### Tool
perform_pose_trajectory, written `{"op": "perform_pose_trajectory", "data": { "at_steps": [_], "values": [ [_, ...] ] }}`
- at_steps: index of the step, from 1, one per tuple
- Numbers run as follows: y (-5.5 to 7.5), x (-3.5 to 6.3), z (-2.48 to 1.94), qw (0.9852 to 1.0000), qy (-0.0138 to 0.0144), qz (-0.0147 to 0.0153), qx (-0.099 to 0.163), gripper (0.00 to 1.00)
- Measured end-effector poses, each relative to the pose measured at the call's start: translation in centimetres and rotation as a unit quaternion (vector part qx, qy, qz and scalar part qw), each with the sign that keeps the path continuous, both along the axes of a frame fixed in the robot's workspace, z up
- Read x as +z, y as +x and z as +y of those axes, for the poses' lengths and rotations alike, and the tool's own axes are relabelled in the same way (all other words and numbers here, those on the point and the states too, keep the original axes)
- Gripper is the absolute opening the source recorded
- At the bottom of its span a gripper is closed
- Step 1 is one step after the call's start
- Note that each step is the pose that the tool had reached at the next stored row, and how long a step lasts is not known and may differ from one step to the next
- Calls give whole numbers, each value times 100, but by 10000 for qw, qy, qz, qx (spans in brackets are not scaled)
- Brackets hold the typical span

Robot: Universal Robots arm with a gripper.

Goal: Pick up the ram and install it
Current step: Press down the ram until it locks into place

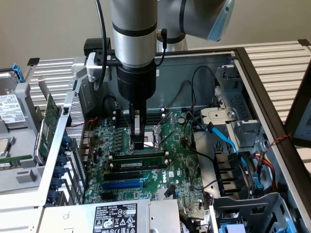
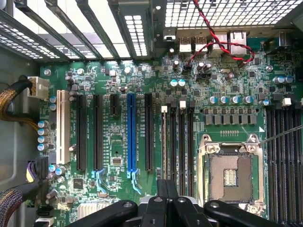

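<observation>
We see the gripper (image 1: 139,144) with its two dark metal fingers pressed together, tips down above the top edge of the ram (image 1: 151,156). They neither pinch it nor bear on it. The ram stands upright on its long edge in a memory slot of the motherboard (image 1: 180,160), at six o'clock from the gripper in the exterior view. It is a long, narrow, dark green strip with flat black chips in a row.

From the wrist view the gripper (image 2: 166,189) has matte black linkages, and the ram (image 2: 164,142) shows edge-on as one thin pale line running away from the fingertips (a white latch caps its far end). Three bare black memory slots lie just beside it.

The board is glossy green, studded with small silver-topped capacitors. On it we count one blue expansion slot (image 2: 131,135), one white slot (image 2: 60,125) and one square, metal-framed processor socket (image 2: 230,175). A twisted red and black wire (image 2: 208,28) loops above the rear ports. The case wall (image 1: 194,68) is dull grey sheet steel.
</observation>
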State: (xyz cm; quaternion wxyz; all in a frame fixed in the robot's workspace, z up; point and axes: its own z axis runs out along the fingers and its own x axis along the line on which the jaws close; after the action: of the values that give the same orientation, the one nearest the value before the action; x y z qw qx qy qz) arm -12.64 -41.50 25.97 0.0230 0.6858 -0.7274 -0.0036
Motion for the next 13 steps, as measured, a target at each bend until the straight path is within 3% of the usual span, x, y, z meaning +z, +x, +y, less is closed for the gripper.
{"op": "perform_pose_trajectory", "data": {
  "at_steps": [7,13],
  "values": [
    [0,0,-2,10000,0,0,-3,10],
    [0,-2,-2,9992,11,-1,-390,10]
  ]
}}
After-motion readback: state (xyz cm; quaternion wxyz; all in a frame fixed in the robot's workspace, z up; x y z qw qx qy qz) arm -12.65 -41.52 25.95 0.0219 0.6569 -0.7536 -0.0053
